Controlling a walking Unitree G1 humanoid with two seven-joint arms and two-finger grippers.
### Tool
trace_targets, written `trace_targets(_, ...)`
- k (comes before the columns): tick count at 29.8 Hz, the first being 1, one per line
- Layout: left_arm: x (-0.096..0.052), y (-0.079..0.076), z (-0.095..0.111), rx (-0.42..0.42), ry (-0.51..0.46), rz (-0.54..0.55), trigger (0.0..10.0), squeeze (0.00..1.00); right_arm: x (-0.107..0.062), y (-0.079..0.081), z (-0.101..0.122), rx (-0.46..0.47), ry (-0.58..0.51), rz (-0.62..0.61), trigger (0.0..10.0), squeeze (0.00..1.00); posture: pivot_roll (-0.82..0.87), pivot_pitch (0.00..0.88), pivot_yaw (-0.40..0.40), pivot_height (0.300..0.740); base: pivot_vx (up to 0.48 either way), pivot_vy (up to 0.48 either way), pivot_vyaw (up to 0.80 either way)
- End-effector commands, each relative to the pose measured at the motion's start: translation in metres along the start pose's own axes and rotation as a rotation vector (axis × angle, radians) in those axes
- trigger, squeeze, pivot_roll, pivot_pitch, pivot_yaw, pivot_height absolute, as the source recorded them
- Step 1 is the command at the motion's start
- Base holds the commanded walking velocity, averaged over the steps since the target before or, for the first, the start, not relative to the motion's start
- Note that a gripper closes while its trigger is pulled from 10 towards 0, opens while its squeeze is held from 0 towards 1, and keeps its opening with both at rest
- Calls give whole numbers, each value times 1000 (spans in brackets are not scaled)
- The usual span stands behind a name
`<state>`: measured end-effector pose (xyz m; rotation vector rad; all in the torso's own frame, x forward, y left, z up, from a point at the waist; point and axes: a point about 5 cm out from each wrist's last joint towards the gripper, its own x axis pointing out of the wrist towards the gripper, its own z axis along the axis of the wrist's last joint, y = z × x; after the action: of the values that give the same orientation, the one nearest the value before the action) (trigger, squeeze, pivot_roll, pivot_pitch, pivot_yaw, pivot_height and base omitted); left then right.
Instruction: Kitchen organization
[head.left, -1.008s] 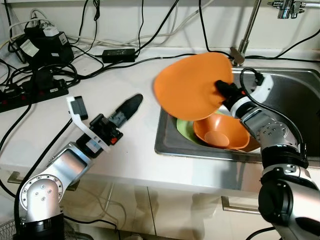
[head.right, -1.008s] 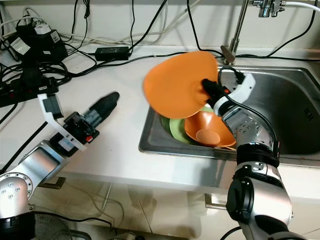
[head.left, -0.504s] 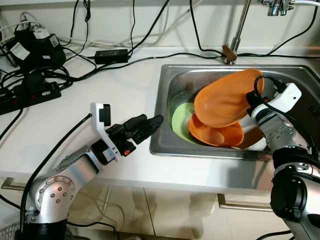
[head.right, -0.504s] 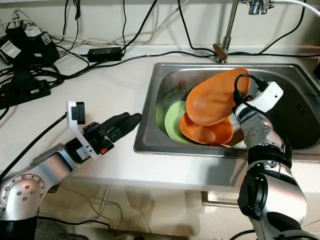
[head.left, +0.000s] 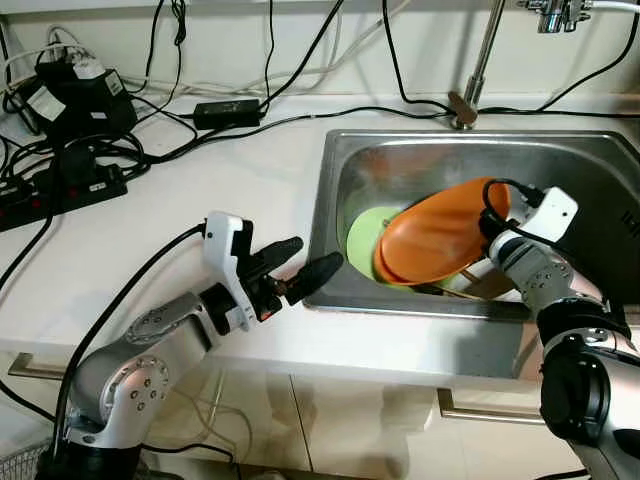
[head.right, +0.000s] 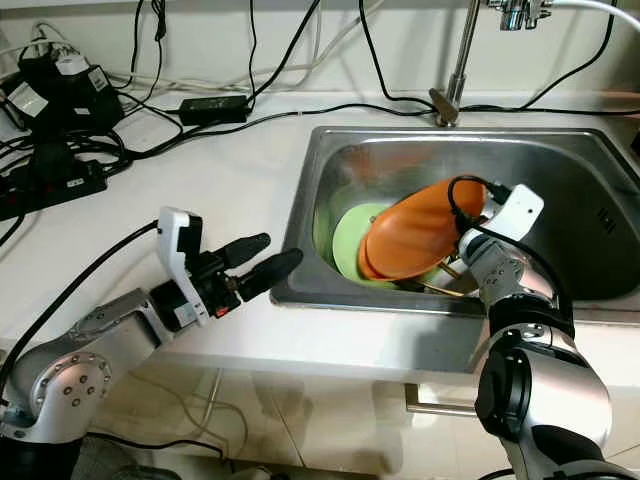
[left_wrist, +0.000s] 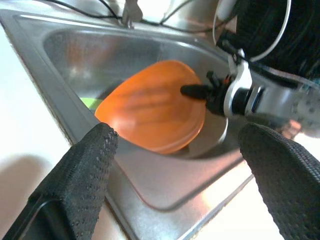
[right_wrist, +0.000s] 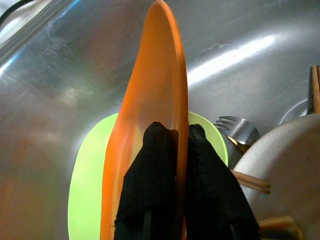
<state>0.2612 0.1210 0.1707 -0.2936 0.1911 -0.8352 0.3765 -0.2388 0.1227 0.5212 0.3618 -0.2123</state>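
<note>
My right gripper (head.left: 487, 226) is shut on the rim of an orange plate (head.left: 435, 236). It holds the plate tilted, low inside the steel sink (head.left: 331, 195). The right wrist view shows both fingers (right_wrist: 156, 167) clamped on the plate's edge (right_wrist: 166, 70). Under the plate lies a light green plate (head.left: 364, 233), also in the right wrist view (right_wrist: 85, 192). My left gripper (head.left: 305, 261) hovers open over the counter, just left of the sink's front left corner, pointing at the orange plate (left_wrist: 150, 107). Nothing is between its fingers (left_wrist: 82, 170).
A fork (right_wrist: 233, 128), wooden chopsticks (right_wrist: 251, 182) and a white bowl (right_wrist: 287, 160) lie in the sink beside the plates. The faucet (head.left: 478, 60) stands behind the sink. Black power strips (head.left: 60, 185), adapters and cables crowd the counter's back left.
My right gripper has carried the orange plate from above the sink's left edge down into the sink. My left gripper has opened and moved right toward the sink. The camera has shifted.
</note>
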Motion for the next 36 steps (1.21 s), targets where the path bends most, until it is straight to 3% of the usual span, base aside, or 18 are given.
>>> trace_targets(1, 0, 0, 2, 39, 1, -7, 10000, 0, 0, -4, -15, -27, 72, -27, 10000, 0, 7, 11, 99, 740, 0, 0, 0)
trace_targets(7, 1, -1, 0, 86, 32, -27, 10000, 0, 0, -2, -21, -36, 100, -10, 10000, 0, 9, 8, 99, 740, 0, 0, 0)
trace_targets(8, 1, -1, -1, 101, 45, -35, 10000, 0, 0, -2, -22, -40, 106, -9, 10000, 588, 10, 9, 100, 740, 0, 0, 0)
trace_targets(9, 2, -2, -1, 110, 53, -40, 10000, 0, 0, -2, -23, -42, 109, -9, 10000, 588, 11, 7, 98, 740, 0, 0, 0)
trace_targets(10, 2, -2, -2, 123, 62, -47, 10000, 0, 0, -2, -23, -44, 112, -9, 10000, 886, 11, 7, 98, 740, 0, 0, 0)
trace_targets(11, 2, -2, -2, 123, 62, -47, 10000, 0, 0, -2, -23, -44, 112, -9, 10000, 886, 11, 7, 98, 740, 0, 0, 0)
trace_targets(12, 2, -3, -3, 135, 73, -57, 10000, 0, 0, -2, -24, -47, 117, -5, 10000, 1000, 10, 7, 99, 740, 0, 0, 0)
trace_targets(30, 1, -1, -7, 164, 88, -48, 10000, 0, 0, -1, -27, -60, 135, 9, 10000, 1000, 8, 13, 101, 740, 0, 0, 0)
trace_targets(36, 3, 9, 0, 157, -7, 77, 10000, 0, 1, 14, -15, -179, 26, 88, 10000, 1000, 2, 15, 100, 740, 0, 0, 0)
